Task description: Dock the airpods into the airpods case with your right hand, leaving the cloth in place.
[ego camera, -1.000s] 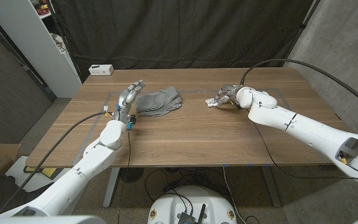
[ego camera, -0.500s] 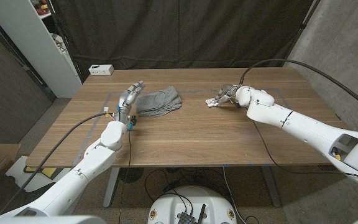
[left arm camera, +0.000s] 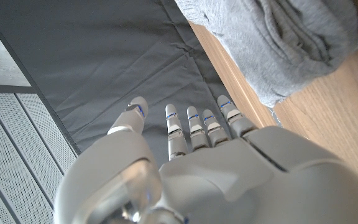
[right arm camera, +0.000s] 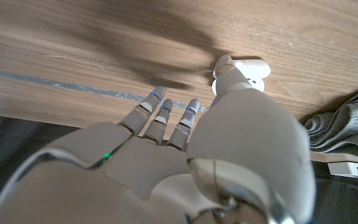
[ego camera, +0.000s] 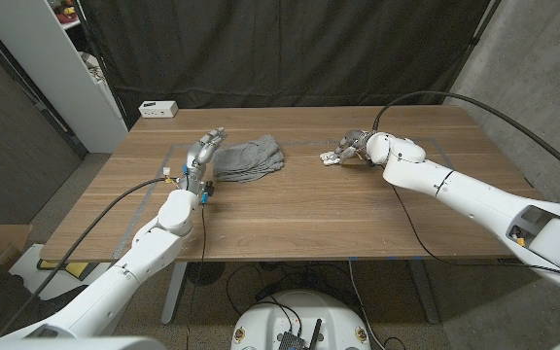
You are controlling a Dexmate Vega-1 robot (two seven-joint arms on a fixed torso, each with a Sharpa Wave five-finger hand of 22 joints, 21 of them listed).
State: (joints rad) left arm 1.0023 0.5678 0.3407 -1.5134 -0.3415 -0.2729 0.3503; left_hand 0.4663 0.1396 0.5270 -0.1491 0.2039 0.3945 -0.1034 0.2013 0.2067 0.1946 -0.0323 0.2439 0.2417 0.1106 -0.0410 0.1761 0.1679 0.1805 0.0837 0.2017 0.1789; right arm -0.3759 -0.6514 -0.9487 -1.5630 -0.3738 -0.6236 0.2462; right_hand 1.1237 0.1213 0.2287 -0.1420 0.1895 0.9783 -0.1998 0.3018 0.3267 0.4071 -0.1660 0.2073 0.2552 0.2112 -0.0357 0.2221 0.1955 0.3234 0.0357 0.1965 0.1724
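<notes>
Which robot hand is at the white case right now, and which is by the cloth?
The right robot hand is at the white airpods case, fingers reaching down beside it. The left robot hand stands open next to the grey cloth, holding nothing.

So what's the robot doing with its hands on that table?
The right robot hand is reaching down over a small white airpods case on the far side of the wooden table, with a fingertip right at the case. Whether it actually grips anything is hard to tell. The left robot hand is held up open beside a crumpled grey cloth, not touching it. The cloth just lies there on the table.
</notes>
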